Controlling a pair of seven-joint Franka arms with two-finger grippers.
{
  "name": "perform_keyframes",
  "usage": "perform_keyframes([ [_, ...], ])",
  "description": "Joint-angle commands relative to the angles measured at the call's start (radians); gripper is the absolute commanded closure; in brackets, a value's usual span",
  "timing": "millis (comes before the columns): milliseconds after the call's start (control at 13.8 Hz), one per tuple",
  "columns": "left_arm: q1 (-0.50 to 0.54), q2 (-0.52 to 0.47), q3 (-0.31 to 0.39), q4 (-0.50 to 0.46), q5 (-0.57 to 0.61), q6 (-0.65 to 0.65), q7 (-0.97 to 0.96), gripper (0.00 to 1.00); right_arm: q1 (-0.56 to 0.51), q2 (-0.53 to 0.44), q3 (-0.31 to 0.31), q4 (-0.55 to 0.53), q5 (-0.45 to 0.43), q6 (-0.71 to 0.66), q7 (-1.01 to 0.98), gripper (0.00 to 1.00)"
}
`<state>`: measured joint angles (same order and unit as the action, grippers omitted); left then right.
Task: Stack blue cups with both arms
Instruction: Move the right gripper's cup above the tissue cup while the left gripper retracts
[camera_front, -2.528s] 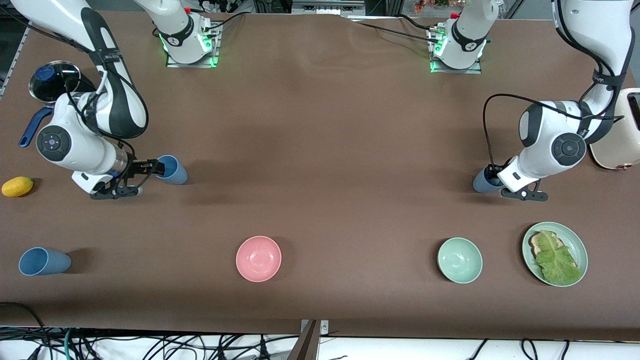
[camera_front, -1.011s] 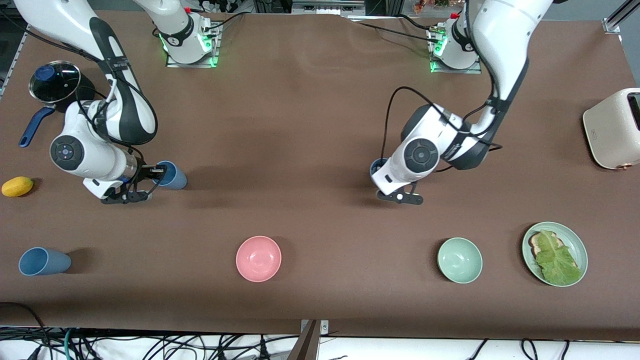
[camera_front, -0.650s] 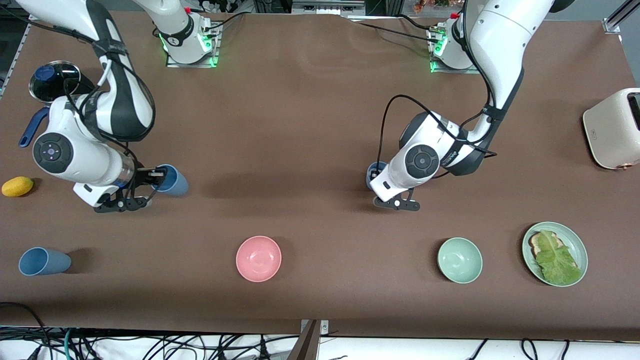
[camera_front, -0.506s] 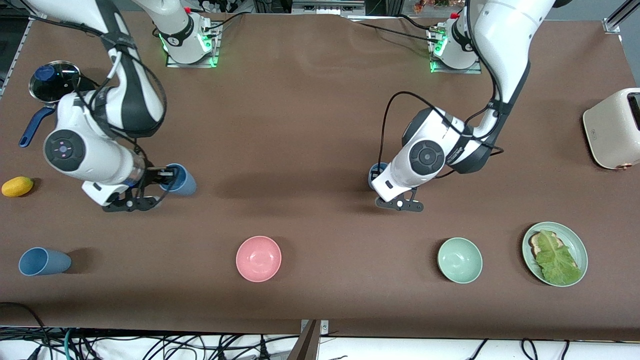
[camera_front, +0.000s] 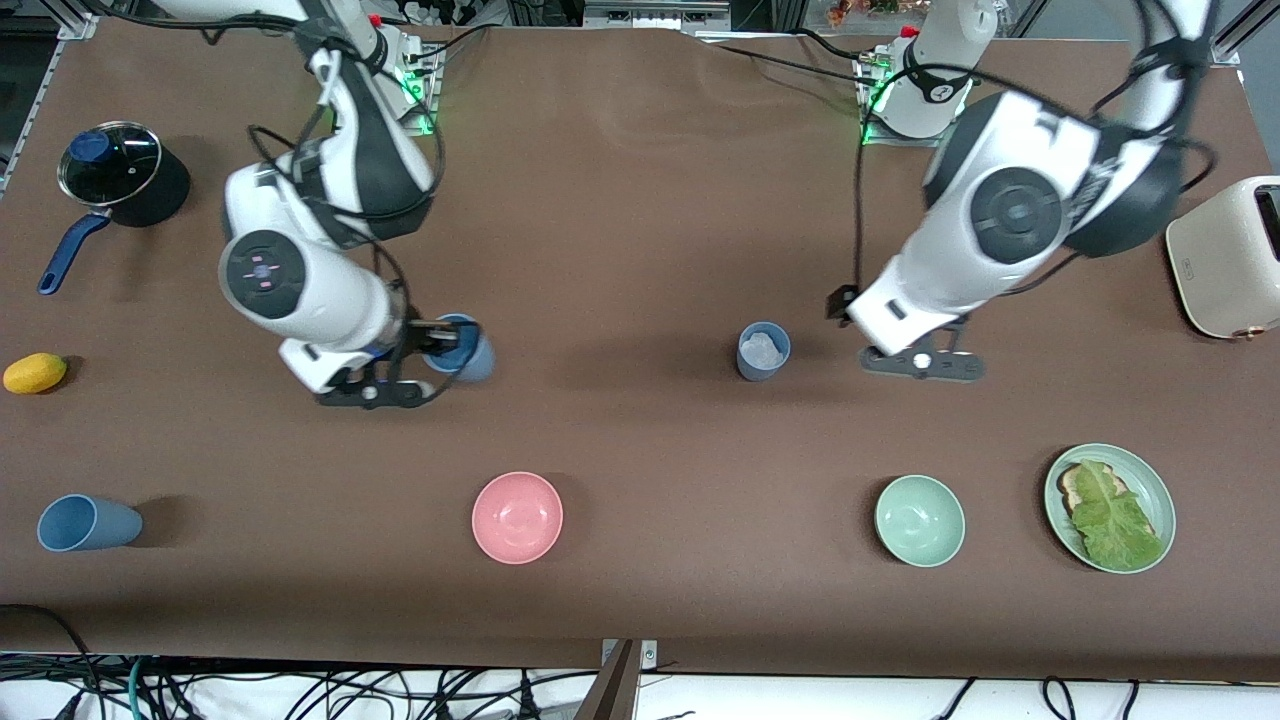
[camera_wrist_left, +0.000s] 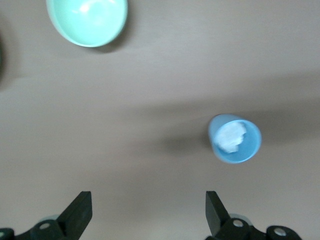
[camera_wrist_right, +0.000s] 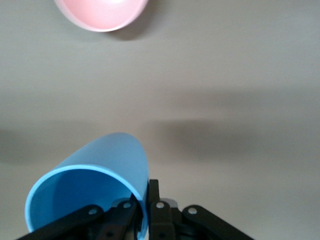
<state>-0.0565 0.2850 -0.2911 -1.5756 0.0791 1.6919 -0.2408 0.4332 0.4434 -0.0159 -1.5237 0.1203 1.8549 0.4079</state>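
Observation:
My right gripper (camera_front: 440, 347) is shut on the rim of a sky-blue cup (camera_front: 466, 357) and holds it tilted above the table. One finger is inside the cup (camera_wrist_right: 95, 192) and one is outside. A slate-blue cup (camera_front: 764, 351) stands upright and free near the table's middle, with a pale patch inside it. My left gripper (camera_front: 842, 306) is open, empty and raised beside that cup, toward the left arm's end. Its spread fingertips (camera_wrist_left: 80, 212) show with that cup (camera_wrist_left: 234, 138) ahead of them. A third blue cup (camera_front: 85, 523) stands upright at the right arm's end, near the front camera.
A pink bowl (camera_front: 517, 517), a green bowl (camera_front: 920, 520) and a green plate (camera_front: 1158, 492) with lettuce sit nearer the front camera. A lidded pot (camera_front: 112, 170) and a lemon (camera_front: 35, 372) are at the right arm's end, a toaster (camera_front: 1230, 255) at the left arm's end.
My left gripper set the slate-blue cup down, opened, rose and drew back toward its own end. My right gripper carried the sky-blue cup toward the table's middle.

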Motion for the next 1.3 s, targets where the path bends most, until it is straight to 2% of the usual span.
perform_keyframes([
  [0, 0.108, -0.05, -0.008, 0.014, 0.01, -0.038, 0.203, 0.0, 0.123, 0.067, -0.009, 0.132, 0.019, -0.033, 0.187, 1.0],
  [144, 0.153, -0.105, -0.01, 0.0, 0.01, -0.052, 0.262, 0.0, 0.214, 0.124, -0.01, 0.224, 0.009, -0.034, 0.325, 1.0],
  [289, 0.156, -0.145, -0.011, -0.015, 0.01, -0.081, 0.262, 0.0, 0.292, 0.175, -0.016, 0.29, -0.001, -0.029, 0.423, 1.0],
  [361, 0.143, -0.2, -0.005, -0.07, 0.01, -0.065, 0.259, 0.0, 0.333, 0.202, -0.016, 0.325, -0.033, -0.023, 0.469, 1.0],
  [433, 0.088, -0.261, 0.039, -0.143, 0.01, -0.02, 0.259, 0.0, 0.379, 0.234, -0.016, 0.367, -0.069, -0.019, 0.526, 1.0],
  [506, -0.012, -0.301, 0.167, -0.196, 0.002, -0.003, 0.265, 0.0, 0.41, 0.268, -0.018, 0.416, -0.083, -0.019, 0.593, 1.0],
  [578, -0.075, -0.311, 0.264, -0.199, -0.007, -0.003, 0.276, 0.0, 0.435, 0.294, -0.018, 0.451, -0.083, -0.013, 0.636, 1.0],
  [650, -0.101, -0.313, 0.3, -0.198, -0.007, 0.0, 0.305, 0.0, 0.456, 0.314, -0.021, 0.47, -0.085, 0.01, 0.657, 1.0],
  [939, -0.085, -0.314, 0.299, -0.185, -0.004, 0.055, 0.299, 0.0, 0.512, 0.371, -0.024, 0.484, -0.085, 0.185, 0.773, 1.0],
  [1228, -0.074, -0.303, 0.299, -0.161, -0.001, 0.026, 0.299, 0.0, 0.512, 0.389, -0.035, 0.514, -0.085, 0.231, 0.784, 1.0],
])
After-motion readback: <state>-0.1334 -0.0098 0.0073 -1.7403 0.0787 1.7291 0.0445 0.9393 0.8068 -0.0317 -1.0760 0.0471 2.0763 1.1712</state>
